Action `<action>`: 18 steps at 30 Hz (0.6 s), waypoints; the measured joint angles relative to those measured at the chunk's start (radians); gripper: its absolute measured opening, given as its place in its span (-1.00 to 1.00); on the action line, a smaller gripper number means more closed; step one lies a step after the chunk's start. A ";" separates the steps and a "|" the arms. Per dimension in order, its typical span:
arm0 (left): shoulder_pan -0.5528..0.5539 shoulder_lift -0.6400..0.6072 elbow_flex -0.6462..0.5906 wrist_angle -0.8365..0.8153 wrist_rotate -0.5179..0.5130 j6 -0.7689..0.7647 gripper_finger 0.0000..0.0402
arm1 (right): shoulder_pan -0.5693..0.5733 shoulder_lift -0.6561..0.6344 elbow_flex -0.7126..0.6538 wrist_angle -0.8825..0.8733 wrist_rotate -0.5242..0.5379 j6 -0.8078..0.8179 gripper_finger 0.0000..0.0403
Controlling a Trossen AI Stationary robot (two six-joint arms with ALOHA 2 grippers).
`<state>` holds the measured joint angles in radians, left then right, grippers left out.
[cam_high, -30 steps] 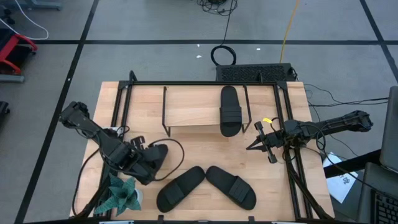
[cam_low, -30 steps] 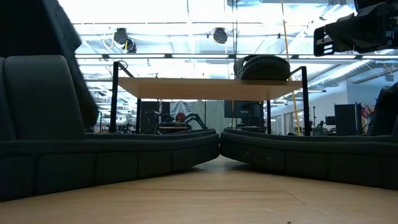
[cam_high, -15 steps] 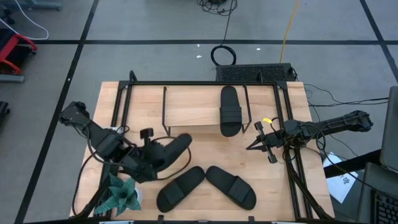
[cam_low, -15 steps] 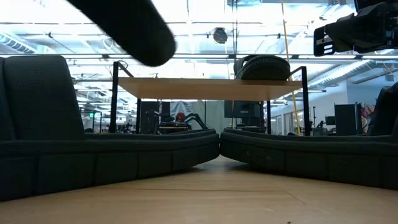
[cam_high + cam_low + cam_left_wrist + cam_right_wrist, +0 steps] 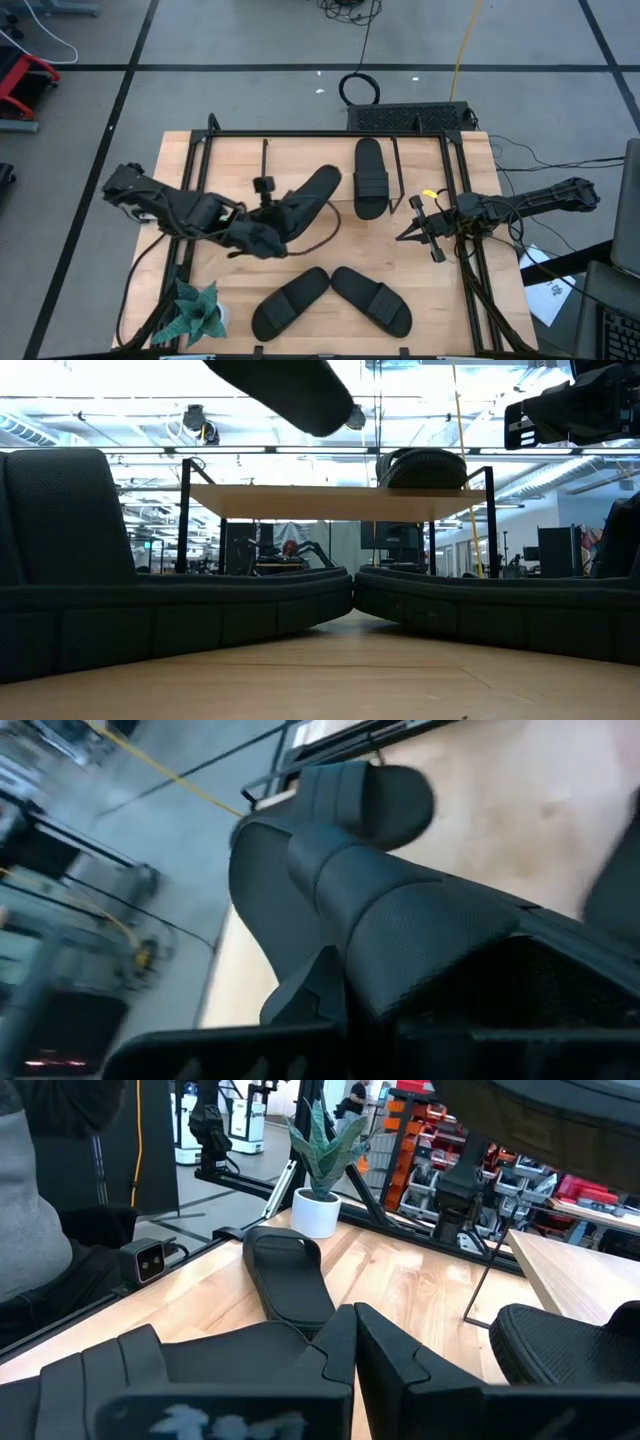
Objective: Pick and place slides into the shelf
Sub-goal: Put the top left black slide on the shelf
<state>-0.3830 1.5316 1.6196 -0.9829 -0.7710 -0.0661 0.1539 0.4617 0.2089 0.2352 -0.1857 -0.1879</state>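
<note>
Nearest the table's front edge, two matte black open-toe slide sandals with ribbed straps (image 5: 330,302) lie on the bare wood in a shallow V, their inner ends almost touching; I judge they wait there because I can carry only one at a time. Beside them at the front-left corner stands a small green spiky plant in a white pot (image 5: 197,312), clear of my working path.

Above the middle of the table my left gripper (image 5: 262,236) is clamped on a third black slide (image 5: 305,198), pinching it at one end so the long sole juts forward toward the rack. I hold it lifted off the table, higher than the plank in the low view, so it can clear that top.

My right gripper (image 5: 418,232) waits with fingers closed and empty, just beside the shelf's right frame.

Farthest back sits the low shelf with a light wood plank top and thin black wire sides (image 5: 290,170). One slide already placed (image 5: 370,177) lies lengthwise at its right end, leaving the left part free, probably for the one I carry.
</note>
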 joint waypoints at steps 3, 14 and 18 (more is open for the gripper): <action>0.052 0.043 0.023 -0.015 -0.041 0.047 -1.00 | 0.000 0.000 0.000 0.000 0.000 0.000 -1.00; 0.212 0.288 0.354 -0.338 -0.042 -0.028 -1.00 | 0.000 0.000 0.000 0.000 0.001 0.000 -1.00; 0.239 0.374 0.477 -0.458 -0.074 -0.077 -1.00 | 0.000 0.000 0.000 0.000 0.002 -0.009 -1.00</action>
<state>-0.1440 1.9060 2.0968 -1.4406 -0.8448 -0.1432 0.1540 0.4615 0.2089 0.2352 -0.1838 -0.1970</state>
